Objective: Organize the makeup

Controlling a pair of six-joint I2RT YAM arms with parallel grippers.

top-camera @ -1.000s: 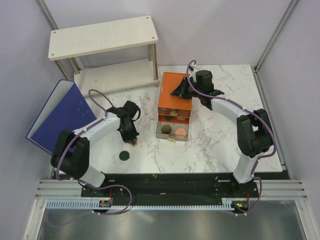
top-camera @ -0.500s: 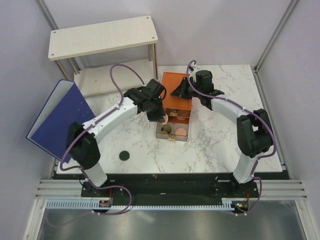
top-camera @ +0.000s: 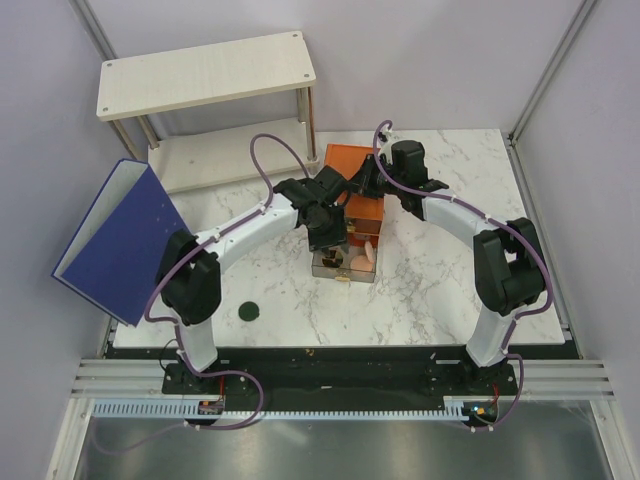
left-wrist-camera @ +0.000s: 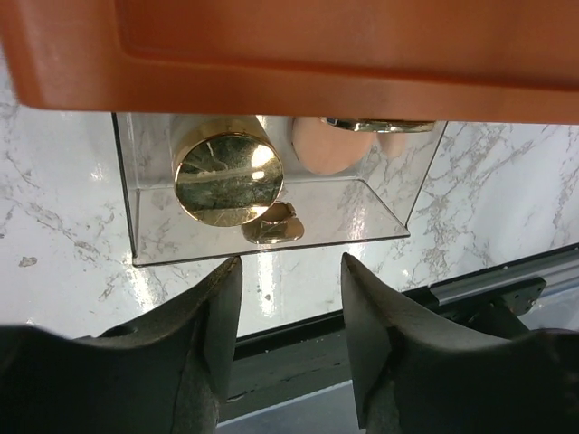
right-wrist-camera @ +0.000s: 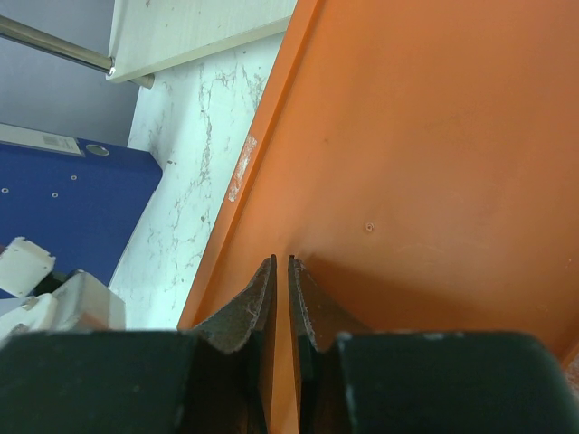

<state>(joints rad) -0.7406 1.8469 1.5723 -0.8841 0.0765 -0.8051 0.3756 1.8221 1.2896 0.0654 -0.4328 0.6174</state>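
Observation:
The orange drawer box (top-camera: 350,180) stands mid-table with its clear lower drawer (top-camera: 318,268) pulled out. My left gripper (top-camera: 336,240) hovers over that drawer, open and empty. In the left wrist view, the left gripper (left-wrist-camera: 289,294) has the drawer (left-wrist-camera: 362,212) just ahead. The drawer holds a gold-rimmed jar (left-wrist-camera: 228,176) and two peach pieces (left-wrist-camera: 330,145). Those peach pieces lie at the drawer's right side. One dark green compact (top-camera: 248,312) lies alone on the table at the near left. My right gripper (top-camera: 358,185) (right-wrist-camera: 281,264) is shut, with its tips on the box top (right-wrist-camera: 425,163).
A big blue binder (top-camera: 125,240) leans at the table's left edge. A white two-level shelf (top-camera: 205,75) stands at the back left. The left arm stretches across the table toward the box. The black rail runs along the near edge.
My left arm swung from the near-left table to above the open drawer carrying a peach piece, then opened and let it go into the drawer. The right arm has not moved.

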